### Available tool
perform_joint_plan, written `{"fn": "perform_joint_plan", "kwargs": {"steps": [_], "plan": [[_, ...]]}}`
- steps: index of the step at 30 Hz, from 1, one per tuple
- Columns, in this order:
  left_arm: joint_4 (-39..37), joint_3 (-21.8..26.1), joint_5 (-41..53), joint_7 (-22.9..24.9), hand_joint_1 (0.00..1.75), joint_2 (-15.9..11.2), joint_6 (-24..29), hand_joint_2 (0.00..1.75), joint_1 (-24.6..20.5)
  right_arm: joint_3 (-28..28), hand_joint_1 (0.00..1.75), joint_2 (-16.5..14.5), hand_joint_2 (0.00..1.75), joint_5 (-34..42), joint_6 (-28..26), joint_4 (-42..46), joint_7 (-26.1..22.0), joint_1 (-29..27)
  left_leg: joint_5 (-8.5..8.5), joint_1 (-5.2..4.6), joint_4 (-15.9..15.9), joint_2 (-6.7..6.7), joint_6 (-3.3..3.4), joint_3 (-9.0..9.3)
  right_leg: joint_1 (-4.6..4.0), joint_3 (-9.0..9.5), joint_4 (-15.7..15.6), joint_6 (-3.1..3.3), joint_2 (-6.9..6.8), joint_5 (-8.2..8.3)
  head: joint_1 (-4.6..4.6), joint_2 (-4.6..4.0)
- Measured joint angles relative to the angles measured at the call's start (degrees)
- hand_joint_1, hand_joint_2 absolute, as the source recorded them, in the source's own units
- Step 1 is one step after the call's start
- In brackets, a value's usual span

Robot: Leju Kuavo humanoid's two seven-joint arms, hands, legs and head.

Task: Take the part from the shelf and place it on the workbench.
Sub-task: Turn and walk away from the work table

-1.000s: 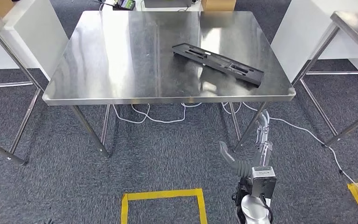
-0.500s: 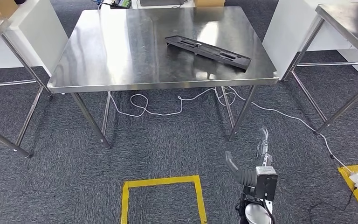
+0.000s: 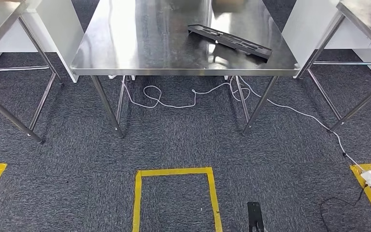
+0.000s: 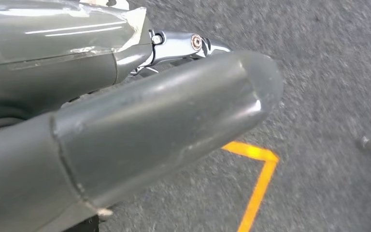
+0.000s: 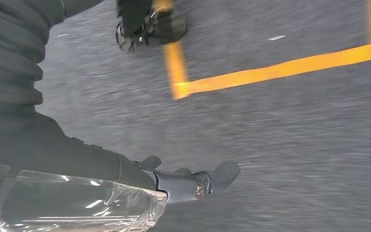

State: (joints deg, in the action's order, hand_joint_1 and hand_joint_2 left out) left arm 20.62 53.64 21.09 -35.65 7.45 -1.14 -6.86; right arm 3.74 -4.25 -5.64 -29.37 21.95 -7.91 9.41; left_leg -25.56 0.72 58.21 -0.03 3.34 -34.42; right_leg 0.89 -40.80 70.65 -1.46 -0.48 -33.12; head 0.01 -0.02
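Now the black part [image 3: 230, 41] lies flat on the steel table [image 3: 140, 43], near its right front corner. Both hands hang over the carpet (yellow tape [image 3: 174, 172] beneath): left hand [image 4: 125, 130] and right hand [image 5: 188, 181] hold nothing, fingers extended.

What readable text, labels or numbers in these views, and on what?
None readable.
Black part on the steel workbench: no legible marking.
Yellow floor tape: plain lines, no characters.
Left hand and right hand: no printing visible.
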Motion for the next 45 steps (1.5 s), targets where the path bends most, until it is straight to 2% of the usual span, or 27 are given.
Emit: {"fn": "perform_joint_plan", "kwargs": {"steps": [1, 3, 4, 6, 8, 10, 11, 13, 15, 16, 18, 20, 22, 23, 26, 27, 29, 31, 33, 35, 37, 38, 39, 41, 42, 43, 45], "plan": [[-0.42, 0.00, -0.05, 0.45, 0.00, -0.04, 0.29, 0.00, -0.03, 0.09, 0.00, 0.08, 1.75, -0.47, -0.21, -1.37, 1.19, 0.12, 0.75, -0.15, 0.04, 0.11, 0.04, -1.01, -0.03, 0.10, 2.58, -0.28, 0.07, -0.59, 0.01, 0.00], [-1.51, 0.01, -0.16, 1.82, 0.00, -0.08, 1.05, 0.00, 0.04, 0.13, 0.00, 0.28, 1.75, -1.84, -0.55, -3.63, 4.00, 0.23, 2.23, -0.34, 0.10, 0.21, -0.07, -2.91, -0.20, 3.12, 2.73, -1.37, 0.16, 1.26, 0.01, 0.00], [-2.06, 0.02, -0.19, 2.51, 0.00, -0.09, 1.38, 0.00, 0.10, 0.08, 0.00, 0.37, 1.75, -2.55, -0.64, -4.40, 5.14, 0.25, 2.94, -0.36, 0.14, 0.20, -0.22, -3.67, -0.35, 6.05, 0.00, -1.70, 0.20, 2.40, 0.02, 0.00], [-2.96, 0.02, -0.20, 3.32, 0.00, -0.06, 1.76, 0.00, 0.24, -0.09, 0.00, 0.52, 1.75, -3.53, -0.86, -5.32, 6.41, 0.49, 4.27, -0.51, 0.19, 0.25, -0.71, -4.69, -0.86, 13.31, -9.18, -1.16, 0.27, 1.96, 0.00, 0.00], [-3.56, 0.04, -0.20, 3.72, 0.00, -0.05, 1.98, 0.00, 0.30, -0.26, 0.00, 0.57, 0.87, -3.98, -1.09, -6.08, 6.91, 0.89, 5.61, -0.59, -0.06, 0.44, -1.32, -5.02, -1.37, 17.01, -15.29, -0.16, 0.38, 0.37, -0.05, 0.00], [-4.16, 0.11, -0.19, 4.82, 0.00, -0.15, 2.60, 0.00, 0.41, -0.38, 0.00, 0.57, 0.00, -4.29, -1.45, -7.01, 7.78, 0.97, 6.45, -0.50, -0.35, 0.41, -1.92, -5.22, -1.10, 16.52, -15.95, 0.60, 0.30, 0.92, -0.10, 0.00], [-4.47, 0.16, -0.18, 5.80, 0.00, -0.22, 3.15, 0.00, 0.55, -0.44, 0.00, 0.58, 0.00, -4.38, -1.49, -7.42, 8.32, 0.83, 5.44, -0.37, 0.17, 0.26, -2.23, -5.51, -0.81, 16.12, -15.98, 1.14, 0.17, 1.51, -0.15, 0.00], [-5.18, 0.27, -0.08, 8.26, 0.00, -0.34, 4.68, 0.00, 0.92, -0.60, 0.00, 0.59, 0.00, -4.43, -0.57, -8.00, 8.75, 0.26, -0.07, -0.03, 4.29, 0.01, -2.88, -6.55, -0.27, 15.02, -16.06, 2.19, -0.14, 2.87, -0.44, 0.00], [-5.95, 0.42, 0.24, 10.80, 0.00, -0.33, 6.36, 0.00, 1.21, -0.81, 0.00, 0.60, 0.00, -4.58, 0.97, -8.39, 8.45, -0.48, -5.96, 0.17, 11.50, -0.01, -3.52, -7.50, -0.38, 13.70, -15.97, 2.56, -0.30, 4.08, -0.72, 0.00], [-6.30, 0.49, 0.49, 11.91, 0.00, -0.33, 7.09, 0.00, 1.30, -0.92, 0.00, 0.60, 0.00, -4.75, 1.50, -8.62, 8.47, -0.83, -6.87, 0.29, 14.54, -0.01, -3.78, -7.55, -0.40, 13.02, -15.86, 2.44, -0.37, 4.65, -0.75, 0.00], [-6.83, 0.59, 1.01, 13.57, 0.00, -0.33, 8.12, 0.00, 1.48, -1.09, 0.00, 0.62, 0.00, -5.00, 1.97, -9.03, 8.81, -1.53, -4.95, 0.70, 16.04, 0.00, -4.17, -5.62, -0.28, 11.50, -15.36, 2.00, -0.50, 5.64, -0.76, 0.00], [-7.12, 0.59, 1.20, 14.31, 0.00, -0.31, 8.56, 0.00, 1.64, -1.19, 0.00, 0.69, 0.00, -5.12, 2.07, -9.27, 9.10, -2.10, -2.83, 1.23, 10.26, -0.07, -4.59, -0.36, -0.14, 9.79, -14.34, 1.50, -0.53, 6.23, -0.77, 0.00], [-7.36, 0.59, 1.25, 14.56, 0.00, -0.28, 8.66, 0.00, 1.70, -1.24, 0.00, 0.78, 0.00, -5.22, 2.10, -9.41, 9.16, -2.26, -3.45, 1.23, 3.78, -0.41, -4.58, 4.13, -0.27, 8.44, -13.17, 0.91, -0.52, 6.65, -0.71, 0.00], [-7.50, 0.59, 1.27, 14.62, 0.00, -0.26, 8.71, 0.00, 1.71, -1.26, 0.00, 0.81, 0.00, -5.26, 2.10, -9.46, 9.19, -2.27, -4.08, 1.02, 2.21, -0.55, -4.45, 4.95, -0.38, 8.00, -12.83, 0.48, -0.50, 6.93, -0.70, 0.00], [-7.78, 0.59, 1.29, 14.76, 0.00, -0.26, 8.81, 0.00, 1.71, -1.29, 0.00, 0.92, 0.00, -5.30, 2.11, -9.70, 9.24, -2.49, -3.74, 0.61, 0.71, -0.42, -3.32, 4.33, -0.61, 6.72, -12.15, -0.90, -0.30, 7.11, -0.59, 0.00], [-7.85, 0.59, 1.29, 14.79, 0.00, -0.26, 8.81, 0.00, 1.69, -1.30, 0.00, 0.96, 0.00, -5.30, 2.11, -9.80, 9.27, -2.61, -3.26, 0.59, 0.23, -0.32, -2.51, 3.79, -0.61, 5.84, -10.99, -0.89, -0.18, 5.86, -0.50, 0.00], [-7.92, 0.59, 1.28, 14.81, 0.00, -0.26, 8.82, 0.00, 1.68, -1.31, 0.00, 0.99, 0.00, -5.31, 2.13, -9.95, 9.35, -2.78, -1.94, 0.40, -0.18, -0.17, -0.88, 2.25, -0.35, 3.72, -5.76, -0.21, 0.05, 1.34, -0.34, 0.01], [-7.93, 0.59, 1.27, 14.83, 0.00, -0.26, 8.83, 0.00, 1.71, -1.33, 0.00, 0.99, 0.00, -5.31, 2.17, -10.03, 9.38, -2.87, -0.53, 0.11, -0.17, 0.01, -0.25, 0.45, -0.28, 2.29, 1.17, -0.13, 0.15, -1.97, -0.27, 0.01], [-7.95, 0.59, 1.27, 14.86, 0.00, -0.26, 8.83, 0.00, 1.71, -1.33, 0.00, 1.04, 0.00, -5.31, 2.20, -10.08, 9.38, -2.87, 0.95, -0.07, -0.14, 0.17, -0.27, -1.36, -0.28, 3.69, 3.31, -1.14, 0.20, -1.00, -0.27, 0.01], [-8.00, 0.59, 1.28, 15.09, 0.00, -0.26, 9.02, 0.00, 1.68, -1.33, 0.00, 1.08, 0.00, -5.30, 2.40, -10.08, 9.54, -2.81, 2.41, -0.10, -0.11, 0.20, -0.57, -2.91, -0.31, 8.97, -2.14, -1.83, 0.22, 1.32, -0.27, 0.01], [-8.07, 0.59, 1.48, 15.98, 0.00, -0.22, 9.86, 0.00, 1.63, -1.33, 0.00, 1.08, 0.00, -5.19, 2.80, -10.08, 9.87, -2.75, 3.75, -0.26, -0.10, 0.20, -1.15, -3.76, -0.68, 15.71, -11.42, -1.25, 0.29, 0.94, -0.27, 0.01], [-8.10, 0.59, 1.63, 16.47, 0.00, -0.21, 10.38, 0.00, 1.61, -1.33, 0.00, 0.99, 0.00, -5.05, 2.94, -10.09, 9.75, -2.88, 4.44, -0.31, -0.20, 0.24, -1.45, -3.88, -0.87, 17.68, -14.65, -0.79, 0.36, 0.31, -0.31, 0.01], [-8.13, 0.59, 1.79, 16.84, 0.00, -0.20, 10.75, 0.00, 1.62, -1.33, 0.00, 0.85, 0.00, -4.86, 2.89, -10.11, 9.29, -3.16, 5.15, -0.36, -0.39, 0.27, -1.76, -3.93, -1.12, 18.44, -16.30, -0.38, 0.43, 0.00, -0.36, 0.01], [-8.19, 0.60, 2.06, 17.10, 0.00, -0.26, 11.01, 0.00, 1.70, -1.33, 0.00, 0.52, 0.00, -4.40, 2.53, -10.24, 7.89, -3.96, 5.74, -0.27, -0.52, 0.13, -2.34, -4.29, -0.73, 17.43, -16.31, 0.39, 0.32, 0.85, -0.52, 0.00], [-8.21, 0.61, 2.16, 17.16, 0.00, -0.31, 11.04, 0.00, 1.73, -1.31, 0.00, 0.38, 0.00, -4.10, 2.30, -10.33, 7.30, -4.27, 4.34, -0.17, 0.23, 0.04, -2.61, -4.68, -0.45, 16.80, -16.19, 0.96, 0.17, 1.51, -0.57, 0.00], [-8.24, 0.61, 2.27, 17.18, 0.00, -0.34, 11.07, 0.00, 1.76, -1.27, 0.00, 0.28, 0.00, -3.86, 2.10, -10.40, 6.83, -4.54, 1.72, -0.06, 1.97, -0.06, -2.85, -5.18, -0.15, 16.08, -16.21, 1.54, -0.01, 2.31, -0.70, 0.00], [-8.28, 0.61, 2.38, 17.20, 0.00, -0.36, 11.12, 0.00, 1.64, -1.18, 0.00, 0.10, 0.00, -3.41, 1.78, -10.45, 6.12, -4.78, -5.12, 0.14, 8.52, -0.10, -3.31, -6.20, -0.24, 14.41, -16.11, 2.37, -0.24, 3.88, -0.83, 0.00]]}}
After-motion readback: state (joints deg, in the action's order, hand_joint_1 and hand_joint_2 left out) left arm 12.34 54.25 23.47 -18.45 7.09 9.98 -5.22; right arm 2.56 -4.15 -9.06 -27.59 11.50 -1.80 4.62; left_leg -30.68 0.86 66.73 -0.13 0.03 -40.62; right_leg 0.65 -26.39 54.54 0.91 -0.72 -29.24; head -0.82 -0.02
